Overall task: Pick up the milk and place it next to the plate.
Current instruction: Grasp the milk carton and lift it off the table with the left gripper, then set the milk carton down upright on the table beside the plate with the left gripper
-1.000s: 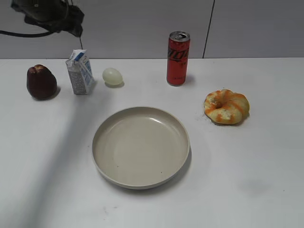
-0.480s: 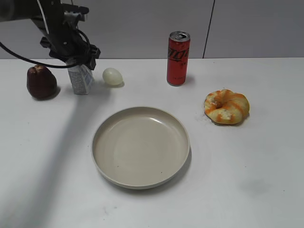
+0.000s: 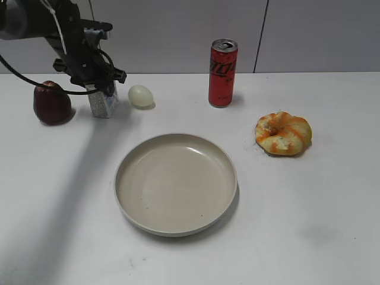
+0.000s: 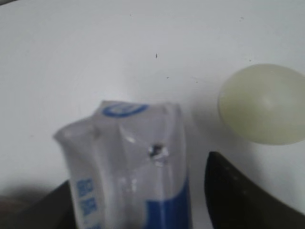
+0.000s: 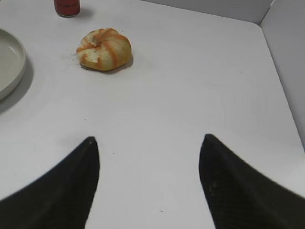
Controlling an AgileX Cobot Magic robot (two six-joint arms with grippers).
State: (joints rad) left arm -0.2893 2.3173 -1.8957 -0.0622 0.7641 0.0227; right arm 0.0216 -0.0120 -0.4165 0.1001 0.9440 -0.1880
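The milk point(image 3: 102, 105), a small white and blue carton, stands at the back left of the table; only its grey lower part shows under my left gripper point(image 3: 100, 89). In the left wrist view the milk point(image 4: 138, 167) sits between the dark fingers point(image 4: 238, 200). The left gripper point(image 4: 138, 191) is closed on it. The plate point(image 3: 178, 228), large and beige, lies in the middle and is empty. Its rim shows in the right wrist view point(image 5: 9, 62). My right gripper point(image 5: 148, 138) is open and empty over bare table.
A pale egg point(image 3: 141, 95) lies just right of the milk, close to the right finger point(image 4: 264, 102). A dark red fruit point(image 3: 51, 103) sits to its left. A red can point(image 3: 222, 72) stands at the back. A bread roll point(image 3: 283, 133) lies right of the plate.
My left arm has come down from the upper left onto the milk carton, and its fingers now grip the carton's top. The carton and the other things have not moved.
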